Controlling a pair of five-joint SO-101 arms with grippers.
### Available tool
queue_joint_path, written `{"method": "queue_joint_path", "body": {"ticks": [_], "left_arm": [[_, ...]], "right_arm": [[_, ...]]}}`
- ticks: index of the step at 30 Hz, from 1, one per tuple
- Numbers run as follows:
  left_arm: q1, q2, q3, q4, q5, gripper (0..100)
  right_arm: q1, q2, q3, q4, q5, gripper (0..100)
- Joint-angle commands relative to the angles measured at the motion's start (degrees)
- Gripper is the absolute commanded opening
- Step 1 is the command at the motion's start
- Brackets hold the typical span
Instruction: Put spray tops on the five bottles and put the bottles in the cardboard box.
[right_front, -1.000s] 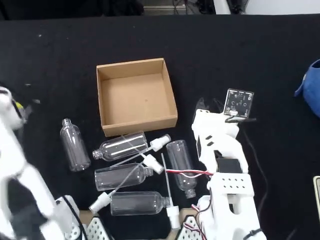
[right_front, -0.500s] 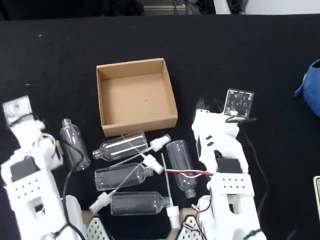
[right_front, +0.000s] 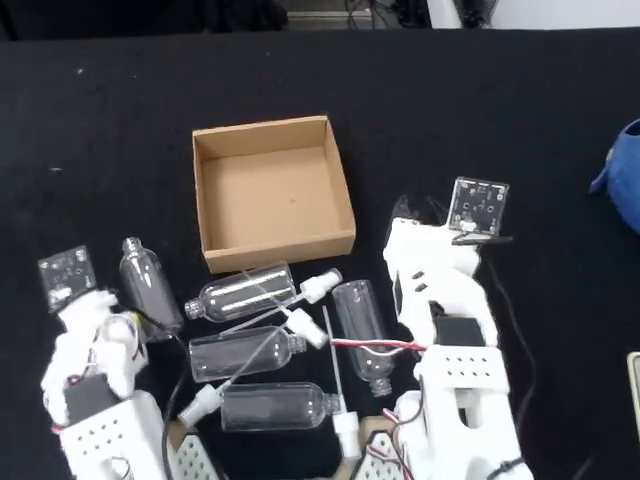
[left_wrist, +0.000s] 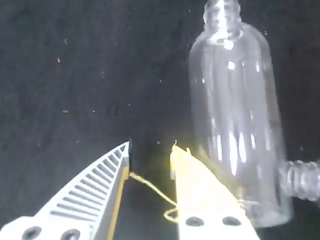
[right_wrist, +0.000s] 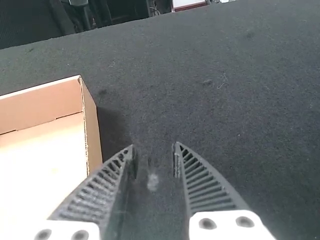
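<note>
Five clear uncapped bottles lie on the black table: one apart at the left (right_front: 145, 285), three stacked in a row (right_front: 245, 292) (right_front: 245, 353) (right_front: 278, 405), and one (right_front: 362, 325) beside the right arm. White spray tops (right_front: 320, 285) (right_front: 305, 327) (right_front: 200, 405) (right_front: 345, 430) with thin tubes lie among them. The open cardboard box (right_front: 280, 250) stands behind them, its wall (right_wrist: 90, 125) near my right gripper. My left gripper (left_wrist: 150, 150) (right_front: 128, 318) is open and holds nothing, its yellow finger right beside the left bottle (left_wrist: 235, 125). My right gripper (right_wrist: 153, 152) (right_front: 410, 210) is open over bare table right of the box.
A blue object (right_front: 620, 185) pokes in at the right edge. A threaded bottle neck (left_wrist: 302, 180) shows near the left bottle's base. Red and white wires (right_front: 365, 346) cross the bottle by the right arm. Bare black table stretches behind and right of the box.
My left arm has swung in from the left edge and come down beside the left bottle. The right arm, the bottles and the box have stayed put.
</note>
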Motion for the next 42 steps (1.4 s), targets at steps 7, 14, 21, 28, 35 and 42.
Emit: {"method": "queue_joint_path", "body": {"ticks": [7, 14, 21, 28, 35, 42], "left_arm": [[0.0, -5.6, 1.3, 11.7, -0.4, 3], [0.0, -5.6, 1.4, 11.7, -0.4, 3], [0.1, -5.6, 1.4, 11.7, -0.4, 3], [0.1, -5.6, 1.4, 11.7, -0.4, 3], [0.1, -5.6, 1.4, 11.7, -0.4, 3], [0.1, -5.6, 1.4, 11.7, -0.4, 3]], "right_arm": [[-1.0, 0.0, -0.8, -1.9, 0.3, 10.6], [-2.9, 0.3, -0.4, -1.8, 0.3, 10.6], [-3.7, 0.0, 10.9, -1.8, 0.3, 10.6], [-3.7, 0.0, 14.7, -1.8, 0.3, 10.6], [-3.7, 0.0, 14.7, -1.8, 0.0, 10.6], [-3.7, 0.0, 14.7, -1.8, 0.0, 10.6]]}}
